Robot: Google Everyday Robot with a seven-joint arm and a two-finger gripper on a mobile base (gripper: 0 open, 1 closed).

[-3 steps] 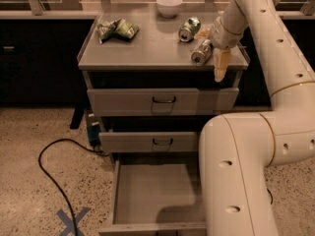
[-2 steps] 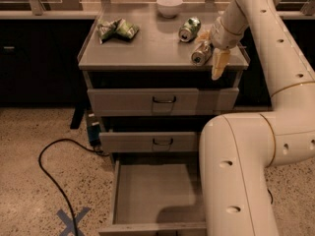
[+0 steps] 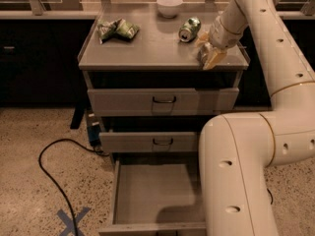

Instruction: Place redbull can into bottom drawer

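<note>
The redbull can (image 3: pixel 204 53) is a slim grey can lying on the right edge of the cabinet top (image 3: pixel 147 48). My gripper (image 3: pixel 208 49) reaches down onto it from the upper right. Its tan fingers (image 3: pixel 215 59) sit on either side of the can and look closed on it, and they hide most of it. The can still rests on the top. The bottom drawer (image 3: pixel 147 193) is pulled open below, showing a plain grey floor with nothing in it. My arm's lower link covers its right side.
A fatter green can (image 3: pixel 189 29) lies just left of the gripper. A white bowl (image 3: pixel 170 6) stands at the back and a green snack bag (image 3: pixel 117 29) lies at the left. The two upper drawers (image 3: pixel 162 101) are shut. A black cable (image 3: pixel 54 176) lies on the floor.
The lower finger has drawn in and up toward the can, so the fingers now sit tighter around it. The can and the arm have hardly shifted.
</note>
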